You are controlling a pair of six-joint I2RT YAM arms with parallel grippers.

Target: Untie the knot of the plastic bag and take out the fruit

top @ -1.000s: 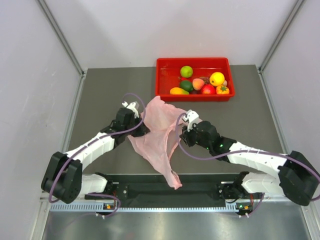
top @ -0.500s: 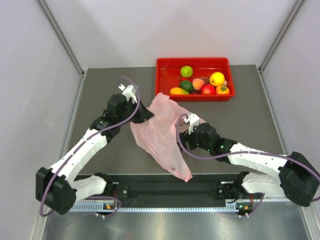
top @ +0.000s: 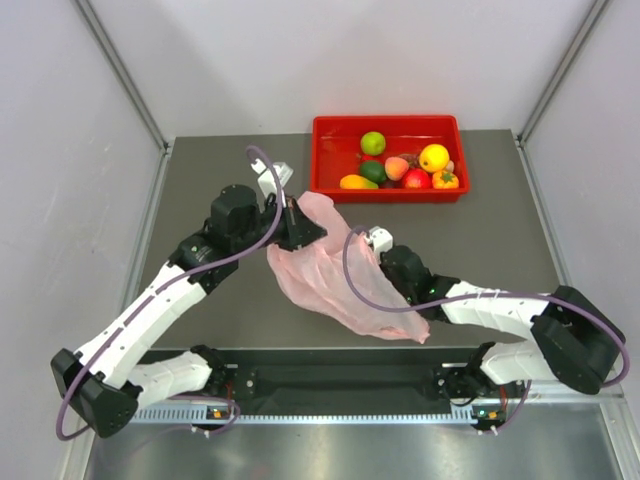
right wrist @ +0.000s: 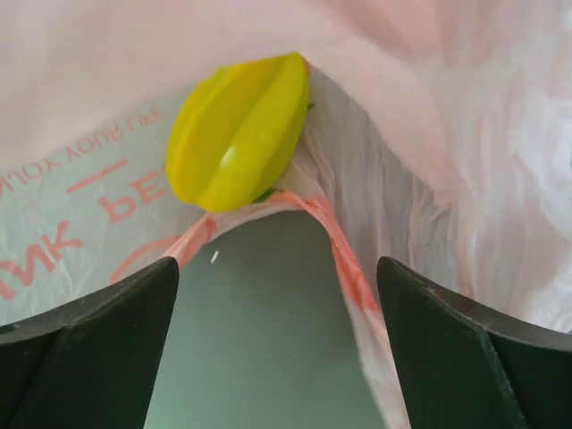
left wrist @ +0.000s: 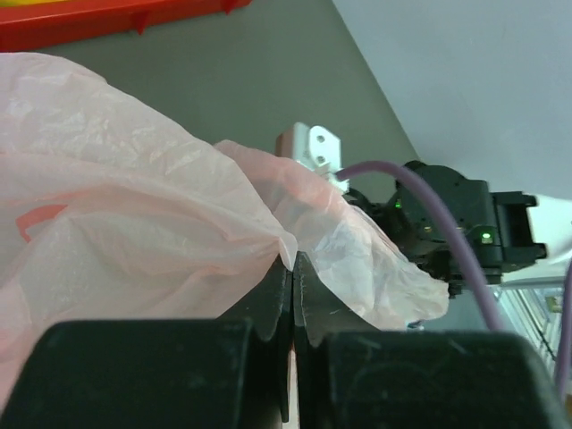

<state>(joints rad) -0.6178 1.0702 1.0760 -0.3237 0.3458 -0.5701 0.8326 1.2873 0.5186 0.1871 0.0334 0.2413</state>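
**Bag pinched, fruit at its mouth**

The plastic bag (top: 335, 275) lay mid-table, at 7 o'clock from the red tray (top: 318, 160). Its long axis ran from 11 o'clock, where the left gripper (left wrist: 293, 268) was clamped on a fold, to 5 o'clock. The right gripper (right wrist: 275, 268) stood spread and empty at the bag's rim, with a ridged yellow fruit (right wrist: 237, 134) inside at its 12 o'clock. No knot showed. The film looked light, limp and slippery, so a bunched edge would likely grip best.

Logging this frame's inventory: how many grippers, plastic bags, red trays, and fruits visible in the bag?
grippers: 2, left gripper, right gripper
plastic bag: 1
red tray: 1
fruit in the bag: 1, yellow star fruit
Total: 5
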